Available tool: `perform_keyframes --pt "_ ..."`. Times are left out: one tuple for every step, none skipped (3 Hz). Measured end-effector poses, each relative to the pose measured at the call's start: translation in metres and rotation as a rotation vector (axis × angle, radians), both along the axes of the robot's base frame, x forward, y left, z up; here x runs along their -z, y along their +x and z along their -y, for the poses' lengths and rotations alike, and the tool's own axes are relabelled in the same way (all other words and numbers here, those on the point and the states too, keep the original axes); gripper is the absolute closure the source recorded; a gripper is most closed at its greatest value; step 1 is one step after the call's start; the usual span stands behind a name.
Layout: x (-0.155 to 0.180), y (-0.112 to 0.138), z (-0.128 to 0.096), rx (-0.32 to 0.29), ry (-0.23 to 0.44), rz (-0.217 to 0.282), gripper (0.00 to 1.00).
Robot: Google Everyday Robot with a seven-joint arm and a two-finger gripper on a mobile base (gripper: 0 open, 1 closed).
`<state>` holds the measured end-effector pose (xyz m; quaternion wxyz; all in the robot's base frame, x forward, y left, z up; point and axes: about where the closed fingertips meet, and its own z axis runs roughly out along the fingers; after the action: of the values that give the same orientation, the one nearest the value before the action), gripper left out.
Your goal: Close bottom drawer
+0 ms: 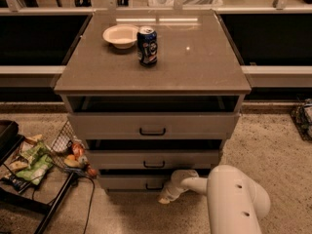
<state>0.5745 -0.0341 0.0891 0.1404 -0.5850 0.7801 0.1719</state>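
Observation:
The bottom drawer (129, 182) is the narrowest, lowest front of the grey-beige cabinet, with a small dark bar handle (154, 186). A dark gap shows above its front panel. My gripper (170, 189) is at the end of the white arm (229, 199), low by the floor, right against the drawer's front just right of the handle.
The mid drawer (153, 159) and the wide top drawer (152, 125) sit above, each with a dark gap over it. A white bowl (120, 35) and a blue can (146, 46) stand on the cabinet top. A wire basket with snacks and fruit (68, 152) lies at the left.

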Motion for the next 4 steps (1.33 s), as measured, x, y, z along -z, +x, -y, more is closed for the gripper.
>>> perform_keyframes --pt "0.0 -0.0002 0.0003 0.0 0.0 0.0 1.0" --pt "0.0 -0.0002 0.0003 0.0 0.0 0.0 1.0" --pt "0.0 -0.0004 0.0003 0.0 0.0 0.0 0.98" --pt "0.0 -0.0006 0.0003 0.0 0.0 0.0 0.77"
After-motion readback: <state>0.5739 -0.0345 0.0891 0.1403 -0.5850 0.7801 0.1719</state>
